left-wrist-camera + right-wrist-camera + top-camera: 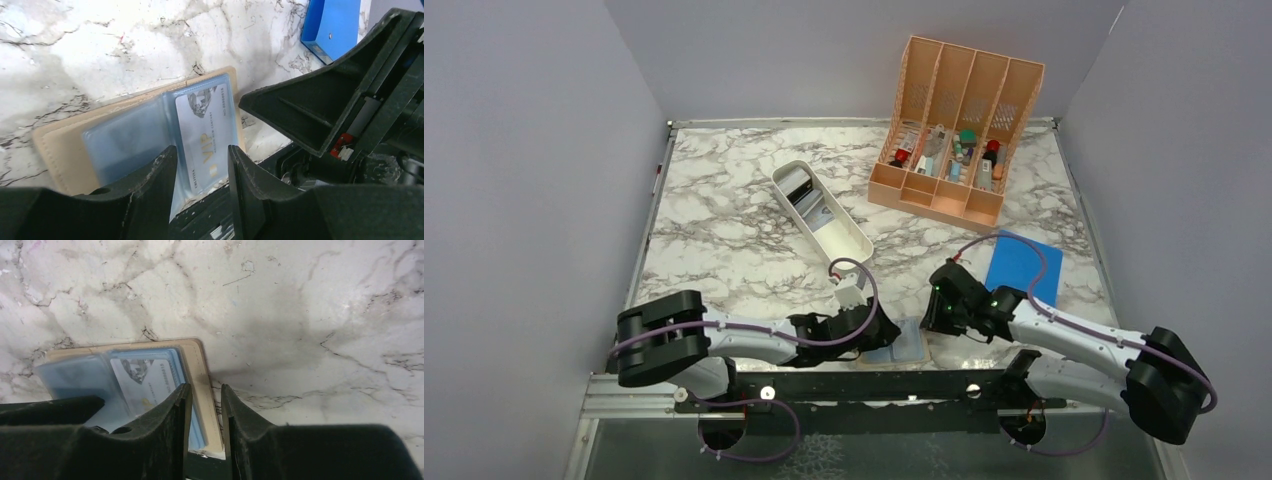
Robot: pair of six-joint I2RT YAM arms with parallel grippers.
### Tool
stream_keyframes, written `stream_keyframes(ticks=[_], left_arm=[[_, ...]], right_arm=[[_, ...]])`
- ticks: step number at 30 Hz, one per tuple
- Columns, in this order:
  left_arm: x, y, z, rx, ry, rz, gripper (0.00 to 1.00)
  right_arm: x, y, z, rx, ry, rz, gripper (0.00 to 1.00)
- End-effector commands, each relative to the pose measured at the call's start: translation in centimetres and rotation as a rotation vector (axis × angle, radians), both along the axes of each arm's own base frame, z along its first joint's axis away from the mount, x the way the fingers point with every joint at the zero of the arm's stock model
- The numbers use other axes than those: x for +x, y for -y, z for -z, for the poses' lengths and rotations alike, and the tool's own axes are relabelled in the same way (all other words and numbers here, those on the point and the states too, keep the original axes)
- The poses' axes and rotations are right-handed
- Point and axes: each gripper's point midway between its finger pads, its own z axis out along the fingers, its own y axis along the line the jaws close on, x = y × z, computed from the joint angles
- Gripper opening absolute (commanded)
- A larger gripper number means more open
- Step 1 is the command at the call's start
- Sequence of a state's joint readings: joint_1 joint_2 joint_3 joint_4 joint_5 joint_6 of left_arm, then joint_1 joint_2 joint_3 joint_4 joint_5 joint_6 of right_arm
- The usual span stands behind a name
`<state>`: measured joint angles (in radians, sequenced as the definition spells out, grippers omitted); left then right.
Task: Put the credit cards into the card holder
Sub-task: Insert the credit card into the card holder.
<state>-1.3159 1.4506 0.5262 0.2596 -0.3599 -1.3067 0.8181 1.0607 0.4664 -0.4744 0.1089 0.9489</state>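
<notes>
Left tool (202, 160) straddles the stiff, slick card (207, 125) sleeved in the floppy holder (57, 150) at the surface's (724, 230) near edge, right tool (206, 395) its rim; we cannot tell if either grips; we'd pinch card edges.

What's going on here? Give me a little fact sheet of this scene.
wallet: tan folding card holder, open flat, pockets up
card: pale grey VIP card inside a clear pocket
left hand: fingers straddle the card's end; grip unclear
right hand: fingers straddle holder's right edge; grip unclear
nearby: bright-blue flat rectangle, white oblong tray
</notes>
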Motion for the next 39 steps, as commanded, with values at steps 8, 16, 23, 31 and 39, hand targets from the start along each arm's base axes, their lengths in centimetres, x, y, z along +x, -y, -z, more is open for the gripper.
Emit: stream_keyframes(ticks=[8,16,23,31,39], left_arm=[[0.0,-4.1,0.3,0.149,0.079,0.038,0.28],[0.1,-6.3,2.8,0.249,0.084,0.018,0.12],[0.2,-6.9,3.8,0.274,0.083,0.006,0.12],[0.4,-7.5,4.1,0.278,0.090,-0.013,0.13],[0.4,-7.6,4.2,0.277,0.088,-0.017,0.13]], right_arm=[[-1.8,-4.0,-3.3,0.209,0.032,-0.268,0.39],[-1.8,-3.7,-1.9,0.185,0.010,-0.245,0.39],[-2.4,-3.8,-0.1,0.194,-0.023,-0.255,0.40],[-3.0,-4.7,0.0,0.255,-0.042,-0.286,0.40],[-3.3,-5.7,-1.3,0.329,-0.034,-0.306,0.38]])
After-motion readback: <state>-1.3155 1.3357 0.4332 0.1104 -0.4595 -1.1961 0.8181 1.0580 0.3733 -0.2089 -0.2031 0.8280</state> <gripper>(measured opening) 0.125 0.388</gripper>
